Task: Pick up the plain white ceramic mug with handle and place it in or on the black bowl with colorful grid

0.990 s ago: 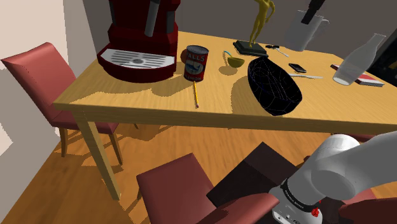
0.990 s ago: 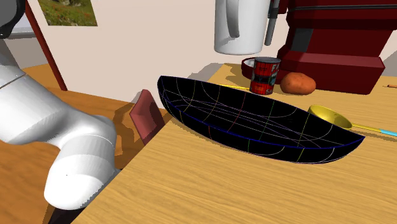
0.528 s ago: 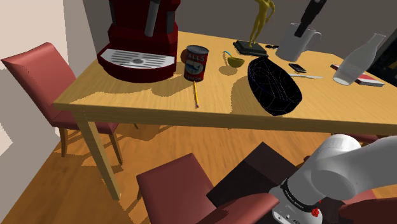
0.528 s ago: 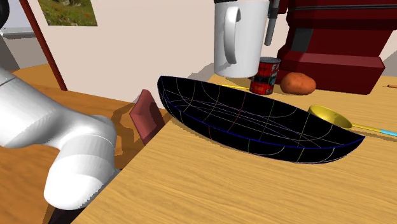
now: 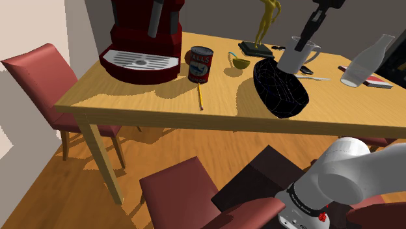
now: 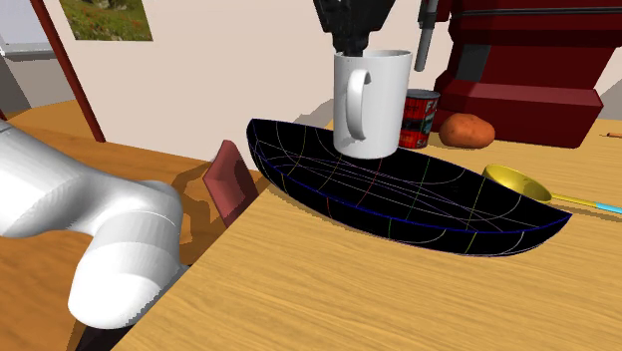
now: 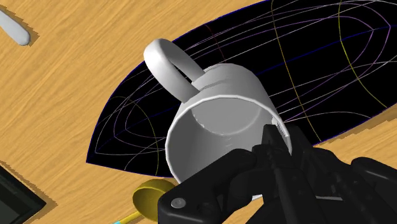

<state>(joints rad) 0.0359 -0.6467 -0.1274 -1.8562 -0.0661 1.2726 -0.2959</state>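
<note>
The white mug (image 5: 296, 57) hangs upright with my gripper (image 5: 304, 43) shut on its rim from above. It is over the far end of the black bowl with coloured grid lines (image 5: 281, 88), which lies on the wooden table (image 5: 162, 104). In the second exterior view the mug (image 6: 371, 105) is low over the bowl (image 6: 399, 199), its handle facing the camera and the gripper (image 6: 354, 45) above it. In the wrist view one finger is inside the mug (image 7: 216, 121) and one is outside, at the gripper (image 7: 275, 145). The bowl (image 7: 305, 70) lies below it. I cannot tell whether the mug touches the bowl.
A dark red coffee machine (image 5: 143, 39), a red can (image 5: 200, 64), a pencil (image 5: 200, 97) and a yellow scoop (image 5: 239, 63) lie towards the shoulder view's left of the bowl. Beyond the bowl are a gold statuette (image 5: 265, 26), a phone (image 5: 304, 69) and a white bottle (image 5: 367, 60). Red chairs (image 5: 39, 71) flank the table.
The gripper has come down with the mug and moved toward the shoulder view's left, from high beyond the bowl to just over its far end.
</note>
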